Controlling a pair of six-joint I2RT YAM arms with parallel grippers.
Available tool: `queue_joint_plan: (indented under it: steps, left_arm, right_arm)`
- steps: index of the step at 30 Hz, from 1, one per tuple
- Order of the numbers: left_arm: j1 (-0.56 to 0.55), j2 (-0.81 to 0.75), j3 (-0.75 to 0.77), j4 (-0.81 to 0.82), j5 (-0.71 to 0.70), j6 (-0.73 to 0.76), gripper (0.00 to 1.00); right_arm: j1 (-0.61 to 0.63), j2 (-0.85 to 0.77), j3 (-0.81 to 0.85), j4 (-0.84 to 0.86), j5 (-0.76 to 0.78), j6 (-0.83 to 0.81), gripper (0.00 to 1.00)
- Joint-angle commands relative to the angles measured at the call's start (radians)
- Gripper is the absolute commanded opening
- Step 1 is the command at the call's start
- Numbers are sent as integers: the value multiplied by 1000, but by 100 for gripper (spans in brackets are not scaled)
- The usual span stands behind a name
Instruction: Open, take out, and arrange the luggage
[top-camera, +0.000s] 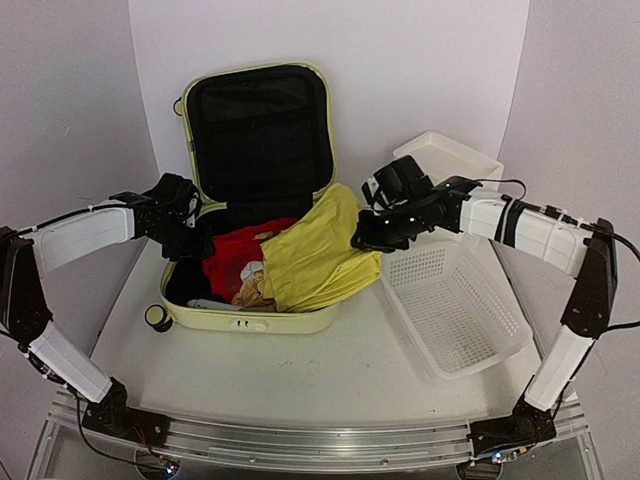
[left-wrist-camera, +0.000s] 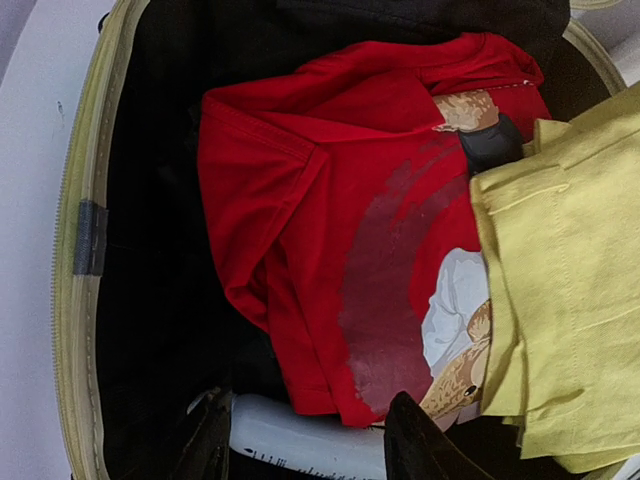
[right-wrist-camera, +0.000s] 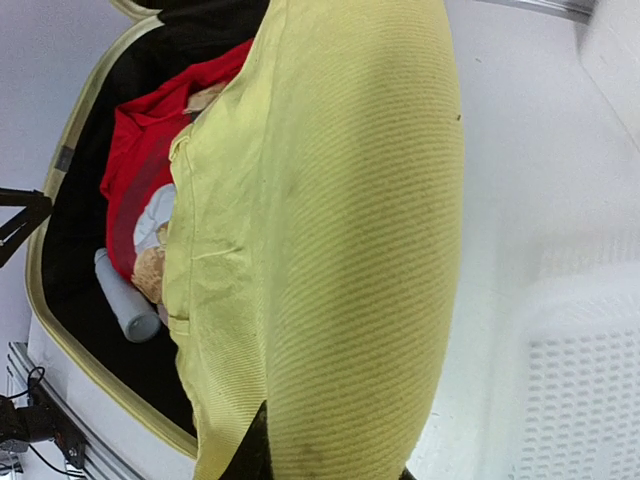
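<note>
The pale yellow-green luggage (top-camera: 250, 321) lies open on the table, its black-lined lid (top-camera: 258, 120) upright against the back wall. Inside are a red printed shirt (top-camera: 235, 258) (left-wrist-camera: 330, 200) and a pale bottle (left-wrist-camera: 300, 435) (right-wrist-camera: 125, 300). A yellow garment (top-camera: 320, 250) (right-wrist-camera: 350, 200) drapes over the case's right rim. My right gripper (top-camera: 362, 238) (right-wrist-camera: 330, 465) is shut on that yellow garment at the right rim. At the case's left side, my left gripper (top-camera: 200, 240) (left-wrist-camera: 310, 450) hangs open near the red shirt's left edge, with the bottle closer to the front rim.
A white mesh basket (top-camera: 500, 330) stands right of the luggage, close under my right arm. A white box (top-camera: 450, 155) sits behind it at the back right. Walls close in on the left, back and right. The case's black wheel (top-camera: 157, 317) juts out at its front left.
</note>
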Motion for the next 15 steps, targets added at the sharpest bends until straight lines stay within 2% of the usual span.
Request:
queue_joint_plan:
  steps: [1, 7, 12, 15]
  left_arm:
    - [-42, -38, 42, 11, -18, 6, 53]
    - [-128, -15, 90, 26, -16, -1, 53]
    - [-188, 26, 143, 35, -14, -1, 53]
    - [-196, 48, 155, 35, -9, 4, 53]
  right_arm:
    - [-74, -199, -119, 18, 81, 36, 4]
    - [-152, -401, -303, -94, 206, 51, 3]
    - [-244, -522, -349, -182, 294, 8, 5]
    - [-283, -525, -356, -240, 321, -27, 7]
